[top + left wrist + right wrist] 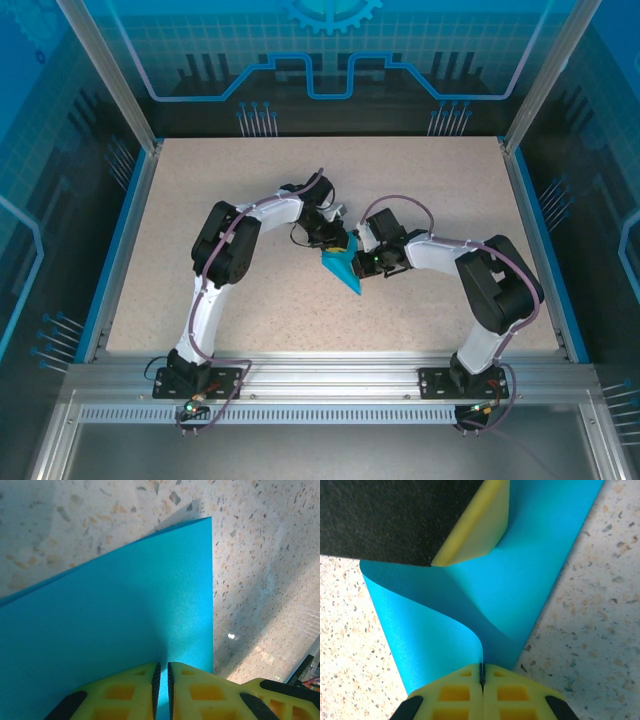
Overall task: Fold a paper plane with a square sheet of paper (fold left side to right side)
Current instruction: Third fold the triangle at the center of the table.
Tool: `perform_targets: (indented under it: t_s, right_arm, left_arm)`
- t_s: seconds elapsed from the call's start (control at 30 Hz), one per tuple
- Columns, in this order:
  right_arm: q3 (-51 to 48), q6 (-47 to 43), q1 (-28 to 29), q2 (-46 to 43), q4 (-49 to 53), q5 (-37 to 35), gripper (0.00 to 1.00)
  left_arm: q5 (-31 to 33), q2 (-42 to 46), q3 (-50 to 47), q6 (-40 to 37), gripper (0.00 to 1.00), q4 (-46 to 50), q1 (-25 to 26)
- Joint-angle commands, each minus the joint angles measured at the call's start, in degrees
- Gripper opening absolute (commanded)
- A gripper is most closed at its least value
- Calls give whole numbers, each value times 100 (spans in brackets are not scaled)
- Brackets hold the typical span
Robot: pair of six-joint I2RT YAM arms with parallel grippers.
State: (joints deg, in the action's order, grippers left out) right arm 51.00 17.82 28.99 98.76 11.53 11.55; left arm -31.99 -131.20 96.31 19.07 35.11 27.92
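The bright-blue folded sheet of thin paper (pixel 343 268), a pointed wedge at mid-frame on the speckled beige surface (pixel 200 200), is under the left gripper (pixel 162 666) and pinched by the right gripper (pixel 481 667), each with its jaws nearly closed.

The top camera sits high behind the arm bases and looks down and forward over the whole table (pixel 200 220) from afar. Each wrist camera looks out along its own pair, the left fingers (pixel 125 697) and the right fingers (pixel 452 692) at the frame's bottom edge, very close to the table. All three views share the blue paper (pixel 340 268) just ahead of those fingers.
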Motion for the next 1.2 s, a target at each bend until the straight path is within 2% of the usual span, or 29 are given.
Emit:
perform_targets:
  t_s: [0.0,0.67,1.17]
  right_arm:
    - [-29,10,84,21,141,16,0]
    - [-11,19,98,-305,302,-179,0]
    - [235,10,103,85,312,-217,0]
  left_arm:
    - [152,-213,18,-88,17,286,69]
    - [160,-205,10,-77,17,281,65]
    - [154,-205,3,-72,16,284,66]
